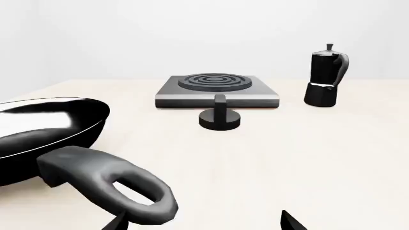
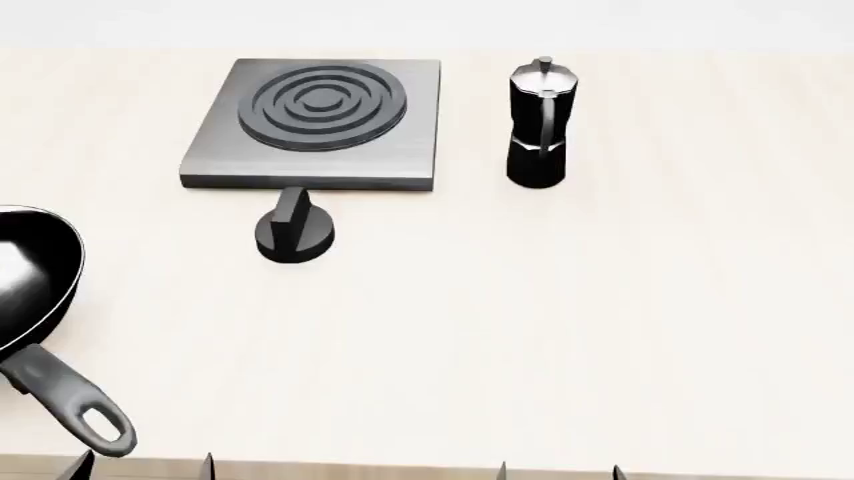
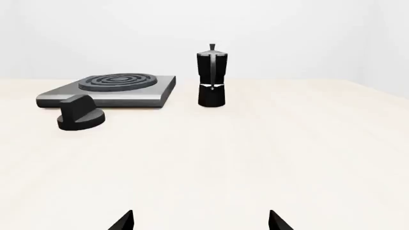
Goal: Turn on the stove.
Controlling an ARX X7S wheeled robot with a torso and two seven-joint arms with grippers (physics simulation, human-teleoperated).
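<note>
The pan [image 2: 27, 275] lies left of the stove [image 2: 314, 125] and nearer the robot, handle toward the table [image 2: 561, 330] edge. The knob [image 2: 295, 230] sits just in front of the stove's near side, fin upright. The moka pot [image 2: 541, 125] stands right of the stove, apart. Both grippers — left gripper [image 2: 144, 466], right gripper [image 2: 558, 470] — show spread fingertips, holding nothing, well short of the stove.

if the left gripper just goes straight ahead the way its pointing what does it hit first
Probably the knob, which sits nearly dead ahead of the left gripper in its wrist view, with the stove right behind. The frying pan handle lies close on one side and might be brushed; depth is unclear.
</note>
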